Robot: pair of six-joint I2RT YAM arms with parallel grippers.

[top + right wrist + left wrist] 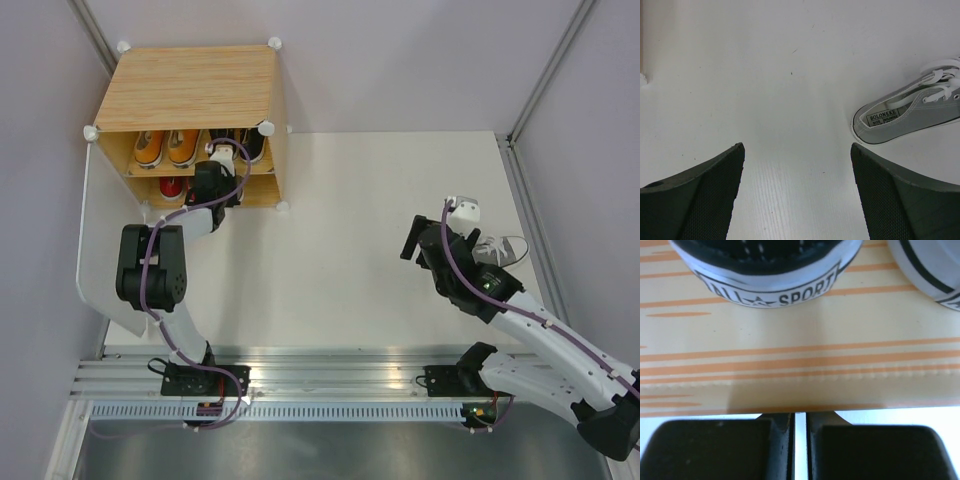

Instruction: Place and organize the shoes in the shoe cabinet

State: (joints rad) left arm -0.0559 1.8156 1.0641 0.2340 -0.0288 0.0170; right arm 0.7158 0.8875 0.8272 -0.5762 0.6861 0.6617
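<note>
Shelved in shoe cabinet (pixel 190 85), upper left: orange pair (pixel 165 148), black shoes (pixel 253 143), red shoe (pixel 172 187). Unplaced, right: grey shoe (pixel 905 117). Closed: left gripper (pixel 800 422); spread wide: right gripper (pixel 797 165).

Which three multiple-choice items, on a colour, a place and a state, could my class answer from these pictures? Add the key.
1. What colour is the pair at the left of the cabinet's upper shelf? A) blue B) green C) orange
2. Where does the grey shoe lie? A) on the cabinet's top B) on the table, outside the cabinet C) on the lower shelf
3. How do the right fingers stand? A) apart, holding nothing B) shut on a lace C) shut on the shoe
Key: 1 C, two orange shoes sit there; 2 B, white table surrounds it; 3 A, bare table shows between them.
</note>
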